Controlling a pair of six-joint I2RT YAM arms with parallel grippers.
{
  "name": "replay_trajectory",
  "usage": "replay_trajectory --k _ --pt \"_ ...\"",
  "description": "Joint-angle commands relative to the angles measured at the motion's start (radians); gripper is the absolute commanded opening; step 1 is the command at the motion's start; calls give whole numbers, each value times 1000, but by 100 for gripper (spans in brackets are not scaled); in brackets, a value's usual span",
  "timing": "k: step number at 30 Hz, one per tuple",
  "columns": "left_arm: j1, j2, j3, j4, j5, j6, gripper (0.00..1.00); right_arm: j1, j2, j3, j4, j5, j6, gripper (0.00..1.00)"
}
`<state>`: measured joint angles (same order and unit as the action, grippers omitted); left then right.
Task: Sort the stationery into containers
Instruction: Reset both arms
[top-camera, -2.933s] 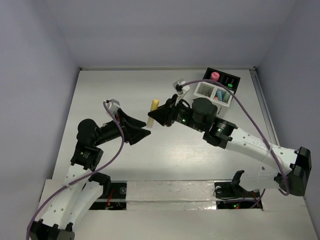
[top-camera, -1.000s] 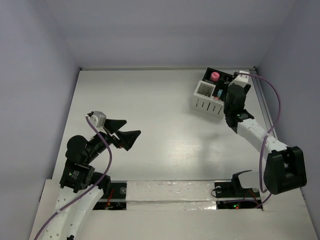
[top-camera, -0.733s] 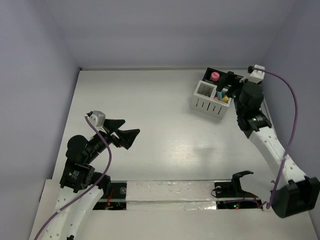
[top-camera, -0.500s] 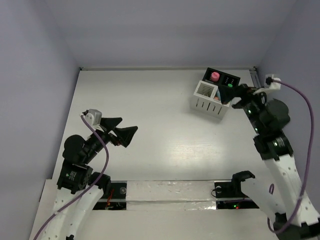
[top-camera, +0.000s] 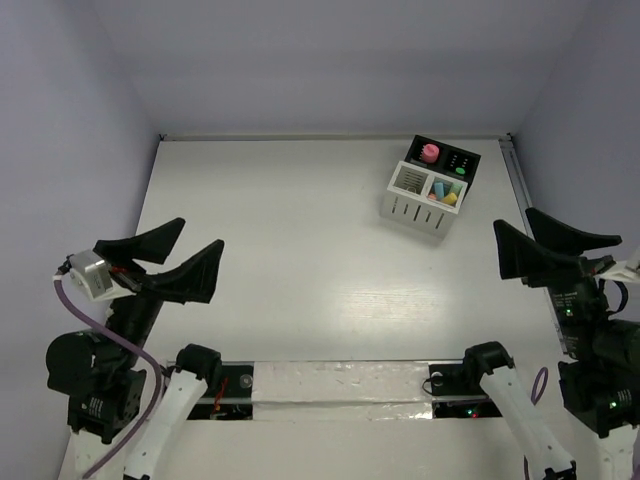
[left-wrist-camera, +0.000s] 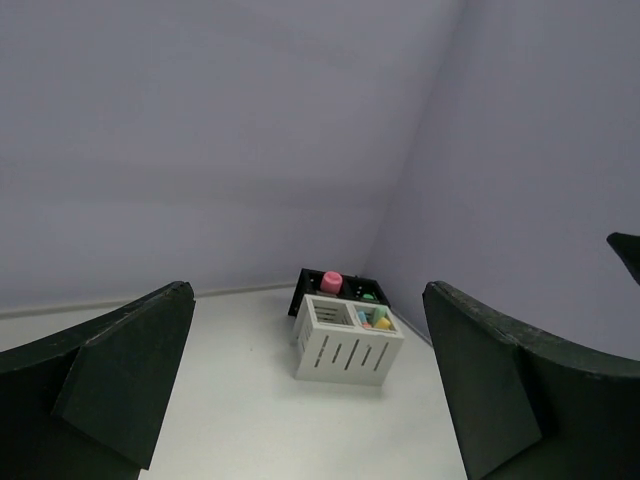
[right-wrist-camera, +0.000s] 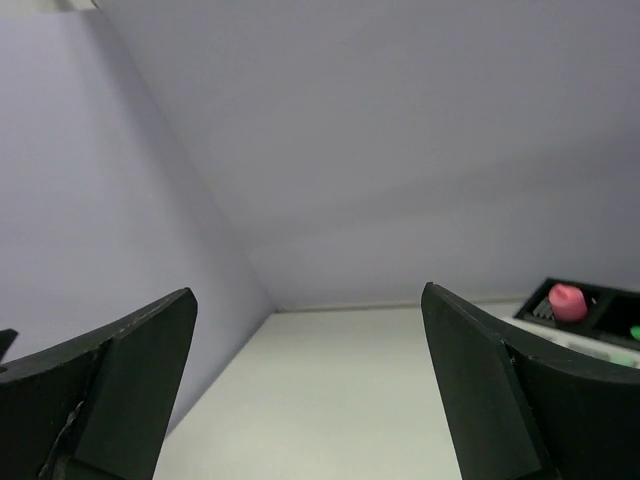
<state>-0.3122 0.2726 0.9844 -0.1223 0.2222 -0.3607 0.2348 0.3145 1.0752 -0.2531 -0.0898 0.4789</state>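
Far right: white slatted box (top-camera: 415, 208) w/ pastel pens (top-camera: 446, 190), joined to black box (top-camera: 465, 158) w/ pink-capped bottle (top-camera: 429, 152).

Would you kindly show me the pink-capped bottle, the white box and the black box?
pink-capped bottle (top-camera: 429, 152), top external view, on its cap.
white box (left-wrist-camera: 345, 355), left wrist view, on its front wall.
black box (top-camera: 448, 147), top external view, on its far rim.

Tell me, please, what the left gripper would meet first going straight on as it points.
Probably the far wall, above the white slatted box seen between the open left gripper's jaws; nothing shows in between, though depth is unclear.
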Motion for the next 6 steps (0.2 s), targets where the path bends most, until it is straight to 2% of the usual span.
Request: replay_trajectory --k 1,6 --pt "1 13 11 -11 -38 19 99 -5 15 -24 -78 42 -10 100" --pt "1 43 0 -17 -29 20 99 -5 23 -32 -77 59 -14 100"
